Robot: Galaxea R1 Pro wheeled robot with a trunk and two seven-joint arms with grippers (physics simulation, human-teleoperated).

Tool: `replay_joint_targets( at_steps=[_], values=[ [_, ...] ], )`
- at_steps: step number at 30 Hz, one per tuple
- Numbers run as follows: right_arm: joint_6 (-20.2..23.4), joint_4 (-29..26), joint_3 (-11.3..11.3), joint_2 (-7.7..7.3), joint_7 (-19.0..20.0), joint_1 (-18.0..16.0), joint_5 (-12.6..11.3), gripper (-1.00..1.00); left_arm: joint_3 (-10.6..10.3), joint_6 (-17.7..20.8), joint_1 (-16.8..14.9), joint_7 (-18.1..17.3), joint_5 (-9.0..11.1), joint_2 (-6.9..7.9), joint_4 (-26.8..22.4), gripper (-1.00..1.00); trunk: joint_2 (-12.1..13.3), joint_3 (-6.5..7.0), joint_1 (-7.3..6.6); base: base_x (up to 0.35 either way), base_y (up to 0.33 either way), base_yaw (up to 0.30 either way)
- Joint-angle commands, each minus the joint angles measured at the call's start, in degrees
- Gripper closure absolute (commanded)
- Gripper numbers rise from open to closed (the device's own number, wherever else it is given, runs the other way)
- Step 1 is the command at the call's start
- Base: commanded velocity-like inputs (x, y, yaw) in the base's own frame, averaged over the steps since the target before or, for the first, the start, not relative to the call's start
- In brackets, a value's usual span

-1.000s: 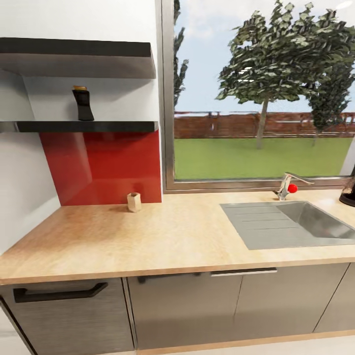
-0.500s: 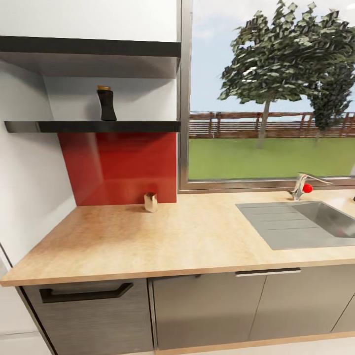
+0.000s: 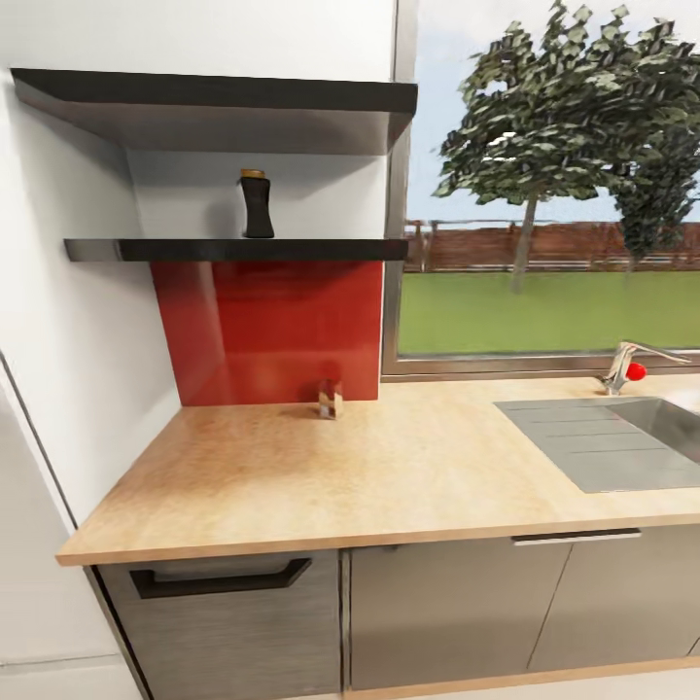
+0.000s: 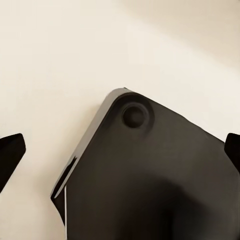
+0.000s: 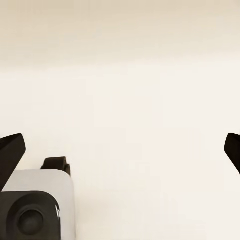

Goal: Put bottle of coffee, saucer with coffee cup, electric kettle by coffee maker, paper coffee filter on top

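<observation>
You are seeing black pointed fingertips (image 4: 10, 150), a black plate (image 4: 150, 185) with a round stud, and perhaps a white-and-black base part (image 5: 37, 205).

1. The wooden bench (image 3: 389, 467) spans the lower middle of the frame; a small tan holder (image 3: 330, 400) stands at its back, by the red panel.
2. A sink (image 3: 622, 442) is set in at right.
3. The lower shelf (image 3: 233, 250), upper left, carries a dark bottle (image 3: 257, 204).
</observation>
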Motion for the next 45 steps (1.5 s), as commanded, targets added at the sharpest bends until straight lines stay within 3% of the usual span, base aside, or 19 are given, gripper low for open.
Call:
replay_joint_targets(
  at_steps=[1,13,17,19,23,24,25,27,28,31,34,39,41,44,45],
  values=[
    [-0.3,0.2,0.5,0.02,-0.1,-0.1,-0.4,-1.0,0.2,0.1,0.0,-0.6,0.6,-0.05,0.0,-1.0,-0.1,-0.07,0.01,0.0,0.344,0.0],
    [0.6,0.2,0.5,-0.06,-0.5,-0.1,-0.4,-1.0,0.2,0.1,0.0,-0.6,0.7,-0.12,-0.1,-1.0,-0.1,-0.07,0.01,0.0,0.338,0.0],
    [1.3,0.1,0.6,-0.06,-2.4,-0.1,-0.4,-1.0,0.2,0.0,0.0,-0.6,1.2,-0.02,-0.5,-1.0,-0.1,-0.07,0.01,0.0,0.089,0.0],
    [2.7,0.0,1.5,0.79,-5.0,-0.1,0.6,-1.0,0.2,0.0,0.0,-0.6,1.4,0.08,-0.7,-1.0,-0.1,-0.07,0.01,0.0,0.018,0.0],
    [7.3,-0.7,3.2,2.44,-5.9,-0.2,4.0,-1.0,0.2,0.0,0.0,-0.6,1.5,0.13,-0.7,-1.0,-0.1,-0.07,0.01,0.0,0.007,0.0],
    [11.5,-4.2,3.6,2.79,-5.8,-0.2,5.2,-1.0,0.2,0.0,0.0,-0.6,1.5,0.18,-0.7,-1.0,-0.1,-0.07,0.01,0.0,0.002,0.0],
    [22.6,-17.2,4.0,2.82,-6.0,-0.3,6.1,-1.0,0.3,0.1,0.0,-0.6,1.6,0.26,-0.7,-1.0,-0.1,-0.07,0.01,0.0,0.0,0.0],
    [34.6,-31.1,3.8,2.71,-6.3,-0.3,6.3,-1.0,0.3,0.0,0.0,-0.6,1.5,0.29,-0.7,-1.0,-0.1,-0.07,0.01,0.0,0.0,0.0],
    [37.6,-34.8,3.7,2.7,-6.4,-0.3,6.3,-1.0,0.3,0.0,0.0,-0.6,1.5,0.3,-0.7,-1.0,-0.1,-0.07,0.01,0.0,0.0,0.0],
    [51.0,-55.2,1.1,2.96,-8.3,-0.4,6.6,-1.0,0.3,0.0,0.0,-0.6,1.3,0.46,-0.7,-1.0,-0.1,-0.07,0.01,0.0,0.0,0.0],
    [57.4,-69.1,-0.9,3.06,-12.6,-0.5,7.1,-1.0,0.3,0.0,0.0,-0.6,0.8,0.6,-0.7,-1.0,-0.1,-0.07,0.01,0.0,0.0,0.0],
    [64.2,-86.6,-3.0,3.2,-15.4,-3.5,7.1,-1.0,0.3,0.1,0.0,-0.6,0.8,0.87,-0.9,-1.0,-0.1,-0.07,0.01,0.0,0.0,0.0],
    [66.8,-88.8,-3.4,3.95,-15.8,-7.1,7.1,-1.0,0.4,0.1,0.0,-0.5,1.1,1.23,-0.9,-1.0,-0.1,-0.07,0.01,0.0,0.0,0.0],
    [72.5,-90.3,-4.2,6.38,-15.6,-17.0,7.1,-1.0,0.5,0.3,0.0,-0.5,2.1,1.75,-0.8,-1.0,-0.1,-0.07,0.01,0.0,0.0,0.0],
    [73.1,-90.5,-4.3,6.73,-15.5,-18.8,7.1,-1.0,0.5,0.3,0.0,-0.5,2.4,1.8,-0.8,-1.0,-0.1,-0.07,0.01,0.0,0.0,0.0]
  ],
)
